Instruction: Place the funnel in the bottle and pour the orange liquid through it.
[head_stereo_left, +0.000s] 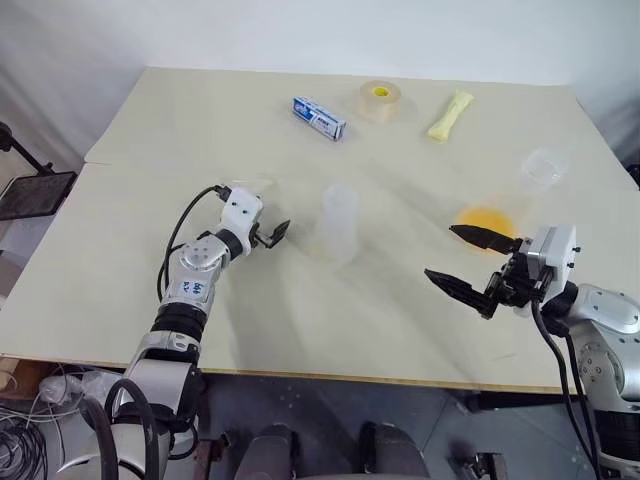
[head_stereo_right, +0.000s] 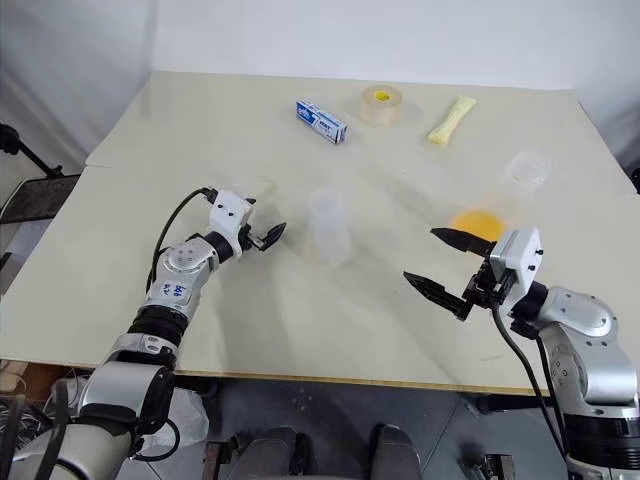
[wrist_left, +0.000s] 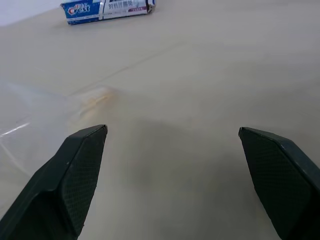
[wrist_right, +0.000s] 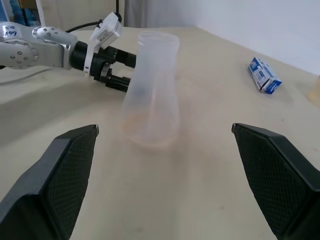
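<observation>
The clear flask-shaped bottle (head_stereo_left: 338, 222) stands upright mid-table, and in the right wrist view the bottle (wrist_right: 151, 90) looks empty. A faint clear funnel (head_stereo_left: 262, 186) lies on the table just beyond my left gripper (head_stereo_left: 272, 236), which is open and empty, a short way left of the bottle. In the left wrist view the funnel (wrist_left: 45, 112) sits off to the side of the open fingers (wrist_left: 80, 165). The orange liquid (head_stereo_left: 485, 218) rests in a tall clear container on the right. My right gripper (head_stereo_left: 440, 251) hangs open and empty beside it, pointing toward the bottle.
A blue-and-white toothpaste box (head_stereo_left: 319, 118), a tape roll (head_stereo_left: 380, 101) and a yellow packet (head_stereo_left: 450, 114) lie along the far side. The clear rim near the right edge belongs to the orange liquid's container. The table's front edge (head_stereo_left: 300, 375) runs just below both arms.
</observation>
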